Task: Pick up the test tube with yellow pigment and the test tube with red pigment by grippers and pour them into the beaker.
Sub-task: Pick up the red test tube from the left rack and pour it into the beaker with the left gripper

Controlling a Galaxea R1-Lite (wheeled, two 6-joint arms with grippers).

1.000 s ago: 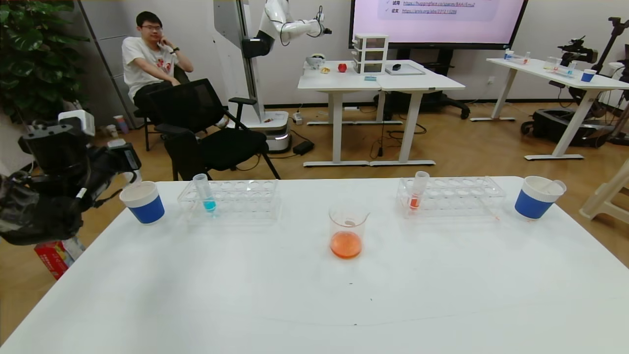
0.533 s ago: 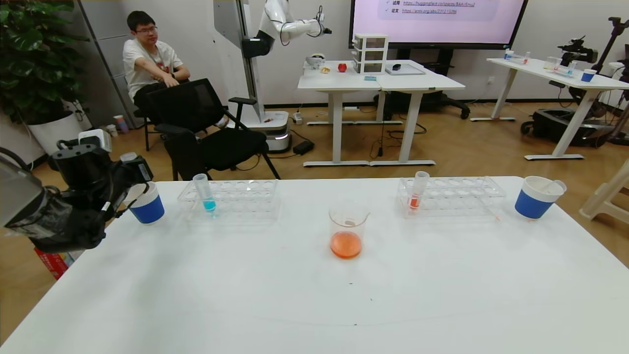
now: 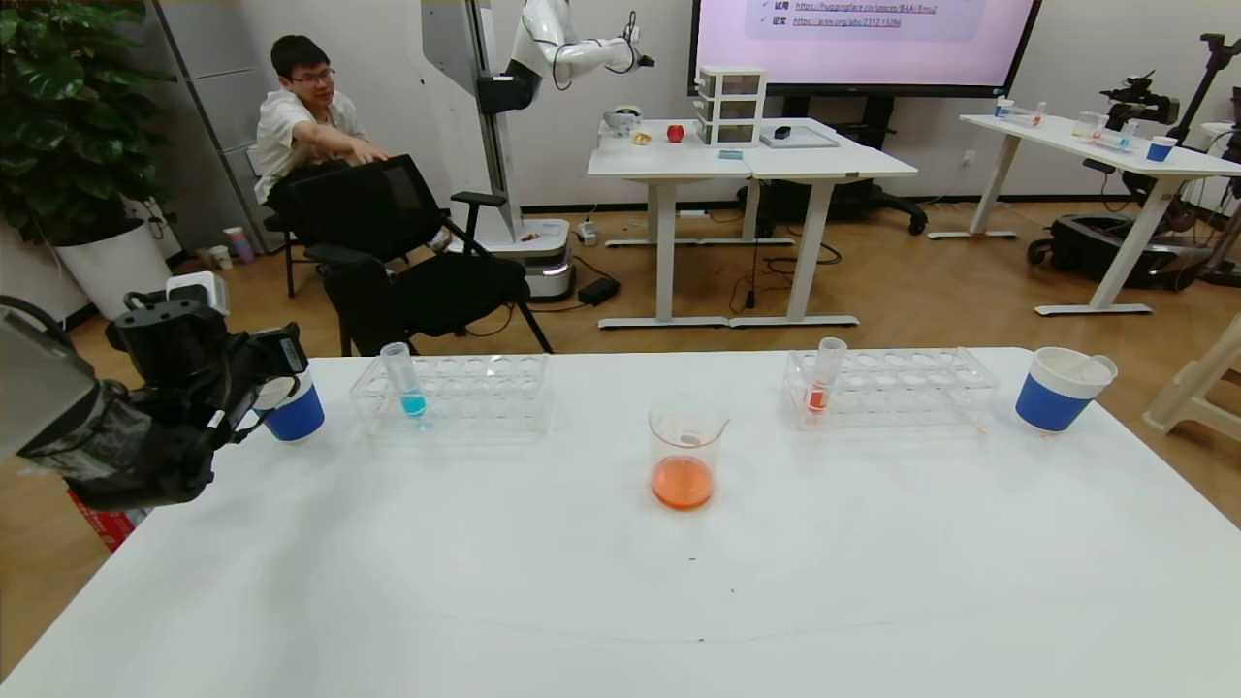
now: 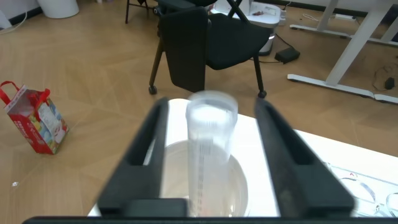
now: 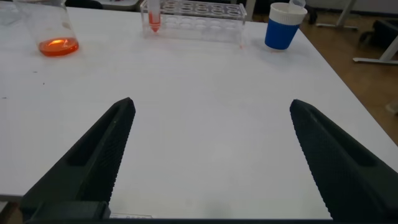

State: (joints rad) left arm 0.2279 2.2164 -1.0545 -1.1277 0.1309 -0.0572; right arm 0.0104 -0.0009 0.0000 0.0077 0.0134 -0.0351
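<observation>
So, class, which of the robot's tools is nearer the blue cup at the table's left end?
Left. The left tool is right beside that blue cup; the right tool is far off, over the table's right side.

Light: you have bright, even room light from above, no dim corners.
Shadows: soft and faint on the white table.
Glare: the wall screen washes out pale.
Blur: in your left wrist view the clear tube and the left gripper are out of focus.
Distortion: the head view bends slightly at its edges.
Right wrist view: the right gripper reads crisp, the table beyond no sharper.
</observation>
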